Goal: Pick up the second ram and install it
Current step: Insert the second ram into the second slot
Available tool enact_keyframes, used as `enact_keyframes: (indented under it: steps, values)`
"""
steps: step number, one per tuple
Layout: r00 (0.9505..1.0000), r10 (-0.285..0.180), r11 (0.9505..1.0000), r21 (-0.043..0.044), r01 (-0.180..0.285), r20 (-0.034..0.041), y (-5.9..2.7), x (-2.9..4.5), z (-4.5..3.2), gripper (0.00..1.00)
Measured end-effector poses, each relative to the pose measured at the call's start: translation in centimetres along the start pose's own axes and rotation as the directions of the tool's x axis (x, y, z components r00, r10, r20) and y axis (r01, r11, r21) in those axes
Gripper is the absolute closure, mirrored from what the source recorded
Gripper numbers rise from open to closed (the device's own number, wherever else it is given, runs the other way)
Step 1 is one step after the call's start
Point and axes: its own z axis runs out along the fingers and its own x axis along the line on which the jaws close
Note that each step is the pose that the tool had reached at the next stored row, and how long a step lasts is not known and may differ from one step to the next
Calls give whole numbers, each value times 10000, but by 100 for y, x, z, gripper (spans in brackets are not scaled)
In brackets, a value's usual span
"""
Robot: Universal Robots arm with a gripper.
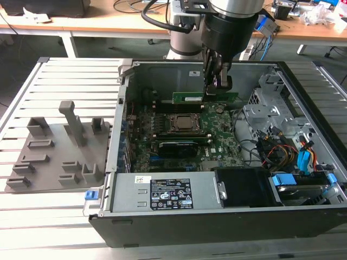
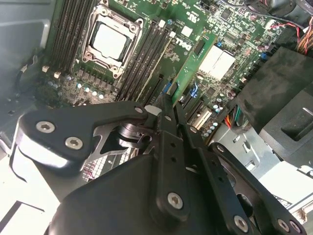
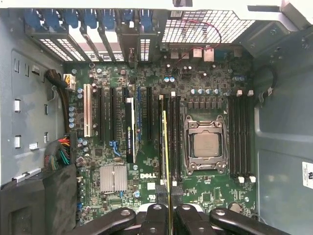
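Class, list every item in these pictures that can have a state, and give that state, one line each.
gripper, shut on the second ram.
second ram, held on edge above the motherboard, not seated.
computer case, lying on its side, side panel off.
CPU socket, retention frame closed.

A grey surface (image 1: 70, 76) made of long metal slats spreads across the lower part of the frame. Behind it, along the top, stands a long wooden desk (image 1: 103, 24) with white legs (image 1: 69, 44). Dark floor (image 1: 24, 54) lies under it.
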Motion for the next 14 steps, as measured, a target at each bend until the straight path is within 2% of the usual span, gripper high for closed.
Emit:
enact_keyframes:
  steps: [4, 14]
  values:
    - [10000, 0, 10000, 0, 0, 0, -1, -1, 12, 86]
    - [10000, 0, 10000, 0, 0, 0, -4, -26, 140, 86]
